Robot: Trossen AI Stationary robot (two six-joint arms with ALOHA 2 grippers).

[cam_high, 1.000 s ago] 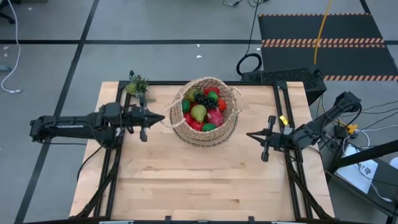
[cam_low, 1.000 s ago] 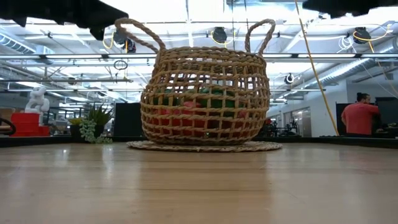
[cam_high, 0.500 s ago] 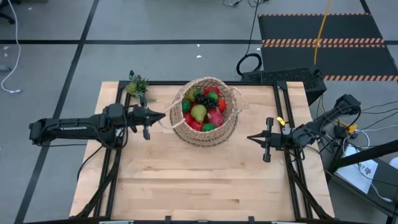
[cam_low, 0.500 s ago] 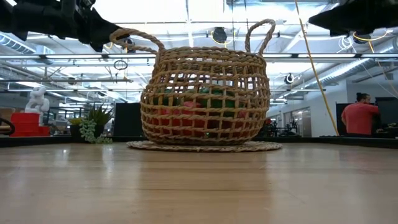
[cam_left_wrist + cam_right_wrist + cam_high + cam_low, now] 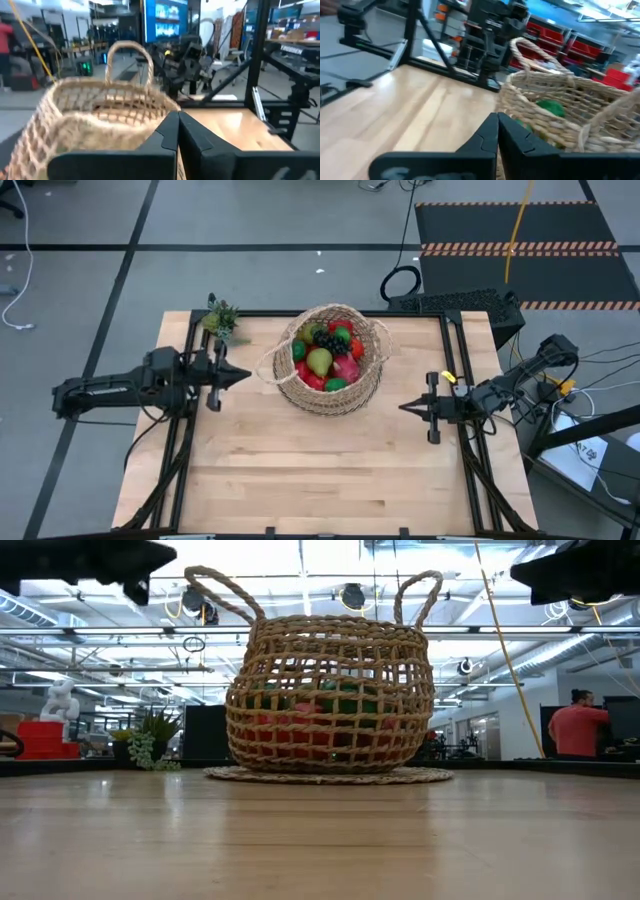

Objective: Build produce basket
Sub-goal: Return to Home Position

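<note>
**Filled basket on the desk, both arms clear of it**

The basket (image 5: 352,397) stands upright at the far middle of the desk (image 5: 320,470), resting on its flat woven base. Its two loop handles rise above the rim, as the low view shows (image 5: 330,700). The produce (image 5: 345,367) lies heaped inside the basket. From above, a yellow-green pear (image 5: 319,361) sits near the centre of the heap. Dark grapes (image 5: 323,338) lie on its far side, a lime (image 5: 337,384) lies on its near side, and red pieces fill the spaces around them. Through the open weave, the low view shows red and green shapes in the lower half of the basket.

The left gripper (image 5: 243,374) hangs above the desk, just left of the basket, and points toward its left handle. The left wrist view shows it clenched and empty (image 5: 178,131), with the fingers meeting along a thin seam and the basket (image 5: 90,115) just ahead of them.

The right gripper (image 5: 405,407) hangs to the right of the basket and slightly nearer, with a clear gap between them. It too is clenched and holds nothing (image 5: 497,131). The basket (image 5: 555,107) lies ahead of it and off to one side.

A small green plant (image 5: 221,317) stands at the far left corner of the desk. A person in a red shirt (image 5: 583,727) is in the room beyond.
</note>
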